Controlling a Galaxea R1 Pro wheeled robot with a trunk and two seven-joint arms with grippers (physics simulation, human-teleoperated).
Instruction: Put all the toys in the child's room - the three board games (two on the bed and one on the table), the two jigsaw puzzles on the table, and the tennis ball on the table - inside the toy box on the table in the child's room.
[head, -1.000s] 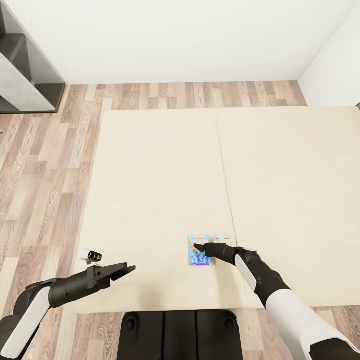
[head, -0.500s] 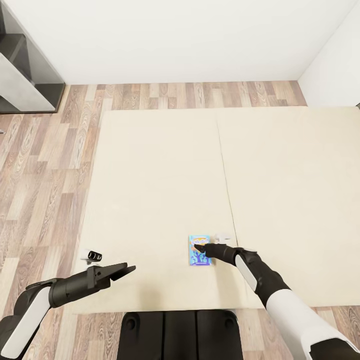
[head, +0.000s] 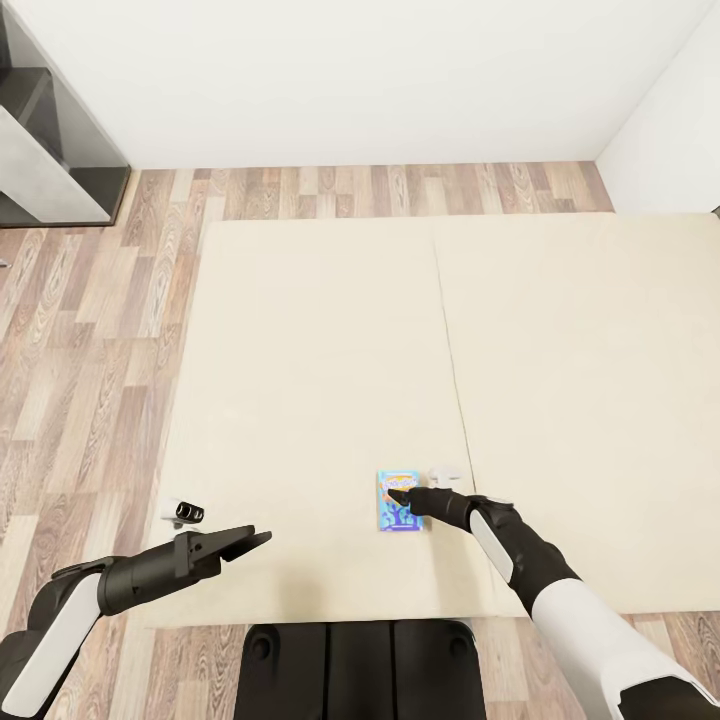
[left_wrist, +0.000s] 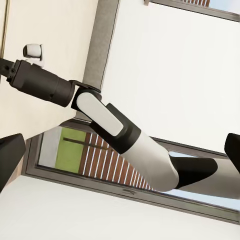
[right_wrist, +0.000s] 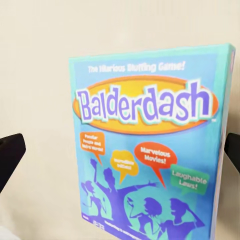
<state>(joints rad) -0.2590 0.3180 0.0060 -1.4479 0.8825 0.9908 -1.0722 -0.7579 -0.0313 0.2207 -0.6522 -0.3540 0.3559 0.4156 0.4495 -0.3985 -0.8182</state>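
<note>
A small blue board game (head: 401, 503) lies flat on the beige bed (head: 310, 340), near its front edge and just left of the mattress seam. Its lid (right_wrist: 150, 145) reads "Balderdash". My right gripper (head: 393, 492) hovers right over the box, open. In the right wrist view the fingertips (right_wrist: 10, 159) stand far apart, one clear of the box and the other at its edge. My left gripper (head: 256, 541) hangs open over the bed's front left part with nothing in it. The toy box, the table and the other toys are out of view.
Wood-plank floor (head: 90, 330) runs to the left of the bed and behind it. A dark grey cabinet (head: 50, 150) stands in the far left corner. White walls close the back and the right. My base (head: 360, 660) is against the bed's front edge.
</note>
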